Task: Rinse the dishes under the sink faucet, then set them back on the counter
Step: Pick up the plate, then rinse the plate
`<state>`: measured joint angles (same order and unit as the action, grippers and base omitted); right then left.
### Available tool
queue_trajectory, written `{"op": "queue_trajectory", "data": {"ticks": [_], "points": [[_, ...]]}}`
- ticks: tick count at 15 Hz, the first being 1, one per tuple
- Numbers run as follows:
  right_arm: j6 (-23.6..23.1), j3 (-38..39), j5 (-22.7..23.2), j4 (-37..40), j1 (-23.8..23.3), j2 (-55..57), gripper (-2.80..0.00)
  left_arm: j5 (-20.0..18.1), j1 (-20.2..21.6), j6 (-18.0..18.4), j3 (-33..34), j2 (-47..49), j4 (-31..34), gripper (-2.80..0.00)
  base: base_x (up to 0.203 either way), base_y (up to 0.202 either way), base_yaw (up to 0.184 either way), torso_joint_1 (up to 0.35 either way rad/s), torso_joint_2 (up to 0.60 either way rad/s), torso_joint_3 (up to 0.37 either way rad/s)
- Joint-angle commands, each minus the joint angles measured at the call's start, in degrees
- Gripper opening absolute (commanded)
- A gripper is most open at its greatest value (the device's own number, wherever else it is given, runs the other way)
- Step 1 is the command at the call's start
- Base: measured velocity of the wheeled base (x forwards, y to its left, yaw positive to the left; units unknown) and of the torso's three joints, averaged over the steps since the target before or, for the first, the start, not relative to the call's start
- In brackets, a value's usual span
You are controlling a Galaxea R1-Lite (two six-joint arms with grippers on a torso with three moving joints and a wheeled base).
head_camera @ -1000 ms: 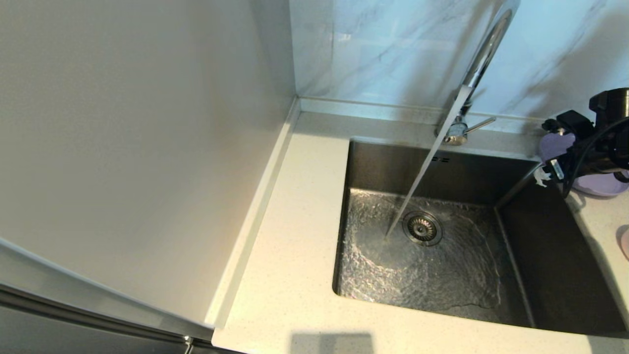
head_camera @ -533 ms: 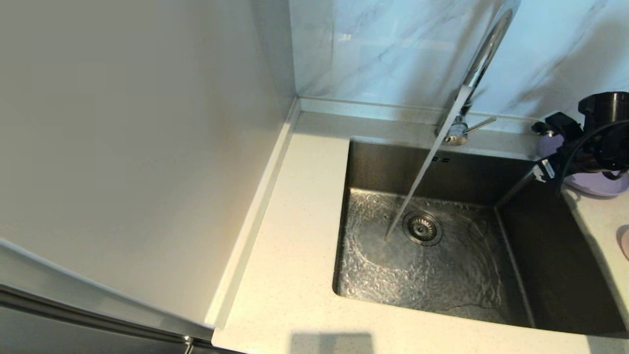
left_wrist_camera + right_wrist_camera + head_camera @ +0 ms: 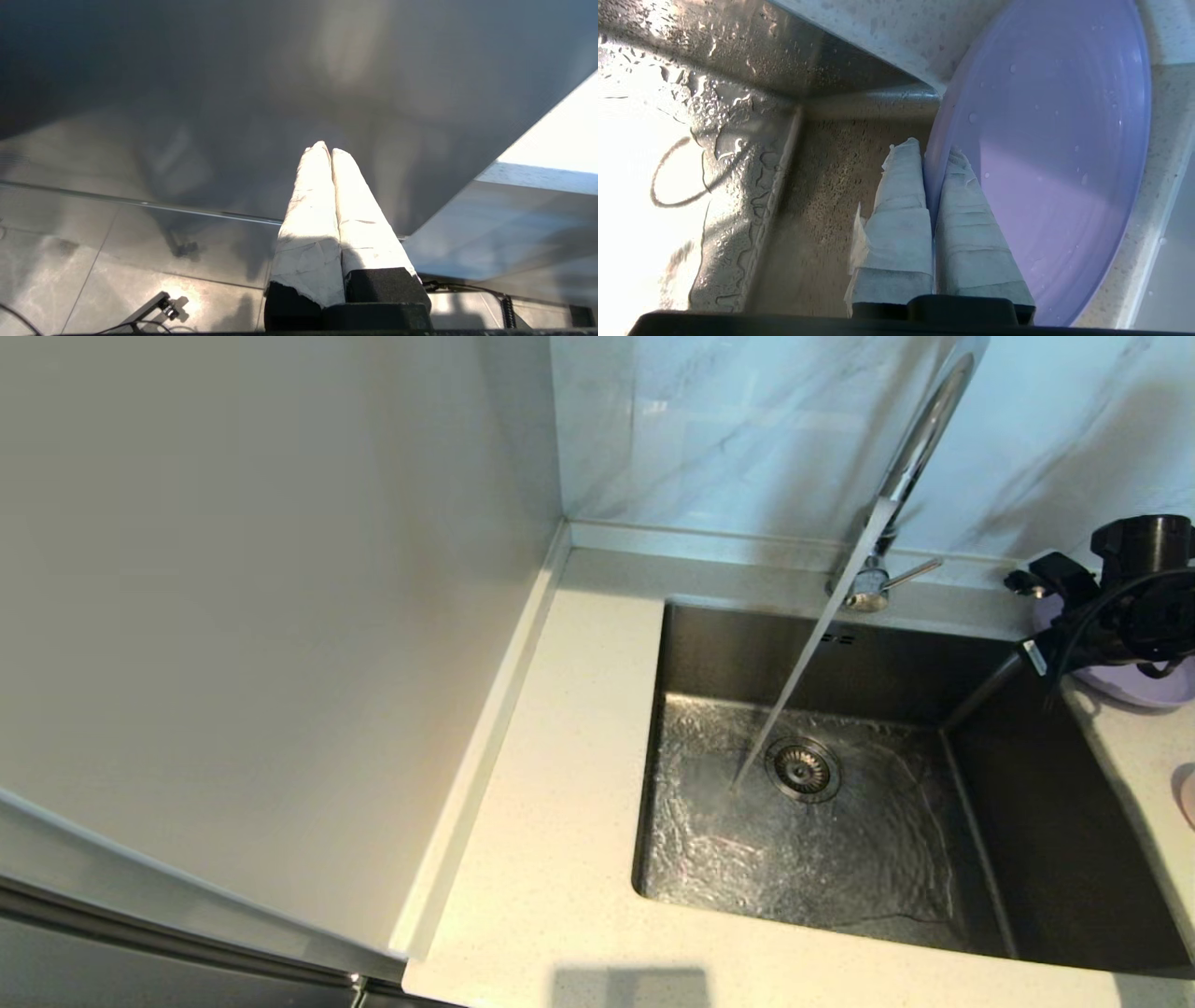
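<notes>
The lavender plate (image 3: 1134, 689) is over the counter (image 3: 579, 784) at the sink's far right corner, wet with drops. My right gripper (image 3: 931, 150) is shut on the plate (image 3: 1055, 154) at its rim, which overhangs the sink (image 3: 822, 196). In the head view that gripper (image 3: 1038, 653) is at the basin's right edge. The chrome faucet (image 3: 920, 439) runs a steady stream into the sink (image 3: 840, 859) beside the drain strainer (image 3: 801, 768); its lever (image 3: 910, 573) points right. A sliver of the pinkish cup (image 3: 1187, 798) shows at the right edge. My left gripper (image 3: 327, 150) is shut on nothing, parked low.
A tall pale cabinet side (image 3: 261, 616) walls off the left of the counter. Marbled tiles (image 3: 728, 429) stand behind the faucet. Water ripples across the basin floor. The left wrist view shows a grey panel (image 3: 280, 70) and a glossy floor (image 3: 93, 270).
My right gripper has carried the plate a little to the right and tipped it lower and flatter over the counter. The water keeps running.
</notes>
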<state>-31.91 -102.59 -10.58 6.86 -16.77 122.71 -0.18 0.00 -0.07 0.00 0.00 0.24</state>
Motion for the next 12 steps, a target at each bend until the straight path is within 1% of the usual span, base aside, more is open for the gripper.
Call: {"op": "queue_trajectory", "data": {"ticks": [1, 4, 8, 10, 12], "points": [[-0.17, 0.41, -0.14, -0.01, -0.01, -1.89, -2.80, 0.01, 0.00, -0.02, 0.00, 0.00, 0.02, -2.80, 0.000, 0.000, 0.000, 0.000, 0.00, 0.000], [-0.07, 2.34, 0.00, -0.01, 0.04, -5.49, -2.80, 0.01, 0.00, -0.02, 0.00, 0.00, 0.02, -2.80, 0.000, 0.000, 0.000, 0.000, 0.00, 0.000], [0.14, 8.37, 0.96, 0.31, 0.58, -13.97, -2.80, 0.01, 0.00, -0.02, 0.00, 0.00, 0.02, -2.80, 0.000, 0.000, 0.000, 0.000, 0.00, 0.000], [-0.03, 13.63, 3.68, 0.51, 0.92, -19.21, -2.80, 0.01, 0.00, -0.02, 0.00, 0.00, 0.02, -2.80, 0.000, 0.000, 0.000, 0.000, 0.00, 0.000], [-0.75, 19.02, 7.84, 2.15, 1.25, -24.95, -2.80, 0.01, 0.00, -0.02, 0.00, 0.00, 0.02, -2.80, 0.000, 0.000, 0.000, 0.000, 0.00, 0.000]]}}
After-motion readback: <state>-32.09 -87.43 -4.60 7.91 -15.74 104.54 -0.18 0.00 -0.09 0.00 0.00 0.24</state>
